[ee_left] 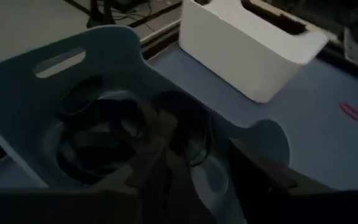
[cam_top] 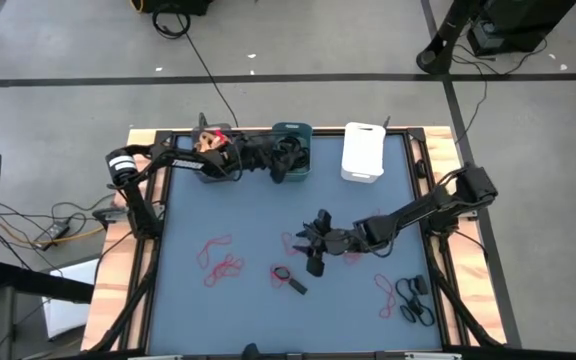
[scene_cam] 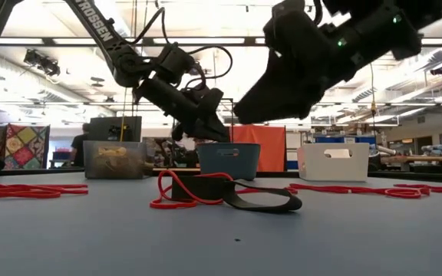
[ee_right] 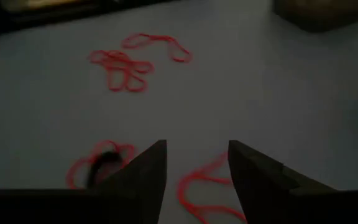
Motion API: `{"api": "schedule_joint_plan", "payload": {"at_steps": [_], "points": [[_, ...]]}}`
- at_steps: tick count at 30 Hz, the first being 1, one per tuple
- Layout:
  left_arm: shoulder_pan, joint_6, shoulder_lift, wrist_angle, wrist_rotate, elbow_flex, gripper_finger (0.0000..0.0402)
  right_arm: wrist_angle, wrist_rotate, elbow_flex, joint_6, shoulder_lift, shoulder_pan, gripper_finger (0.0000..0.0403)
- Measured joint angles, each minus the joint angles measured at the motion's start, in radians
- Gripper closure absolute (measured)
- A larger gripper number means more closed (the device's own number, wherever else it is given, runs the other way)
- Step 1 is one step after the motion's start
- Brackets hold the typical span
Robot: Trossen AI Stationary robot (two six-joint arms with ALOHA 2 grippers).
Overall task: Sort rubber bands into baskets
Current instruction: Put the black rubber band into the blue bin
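Blue table (cam_top: 258,215): three baskets (cam_top: 362,152), scattered rubber bands (cam_top: 220,266).

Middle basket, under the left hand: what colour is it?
Teal-blue basket, seen best in the left wrist view; black bands lie inside.

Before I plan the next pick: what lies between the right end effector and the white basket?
High view: only bare mat separates the right end effector from the white basket.

Blue table mat (cam_top: 258,215), wooden table edge (cam_top: 118,270), black floor cables (cam_top: 203,60), papers (cam_top: 63,310), orange panel (scene_cam: 255,157)
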State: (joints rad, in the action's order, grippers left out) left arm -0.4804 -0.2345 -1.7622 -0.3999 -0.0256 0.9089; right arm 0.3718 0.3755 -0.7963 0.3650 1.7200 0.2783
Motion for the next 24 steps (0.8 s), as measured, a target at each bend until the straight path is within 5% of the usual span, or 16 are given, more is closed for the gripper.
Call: {"api": "schedule_joint_plan", "payload": {"at_steps": [8,14,24], "points": [[0.018,0.076,0.137,0.107,-0.075,-0.042,0.0215,0.204,-0.242,-0.004,-0.081,0.148,-0.006,0.0221],[0.135,0.074,0.257,0.097,-0.072,-0.154,0.022,0.241,-0.34,-0.046,-0.084,0.231,-0.012,0.0221],[0.377,-0.001,0.314,0.004,0.034,-0.302,0.022,0.033,-0.27,-0.093,-0.059,0.24,-0.006,0.0243]]}}
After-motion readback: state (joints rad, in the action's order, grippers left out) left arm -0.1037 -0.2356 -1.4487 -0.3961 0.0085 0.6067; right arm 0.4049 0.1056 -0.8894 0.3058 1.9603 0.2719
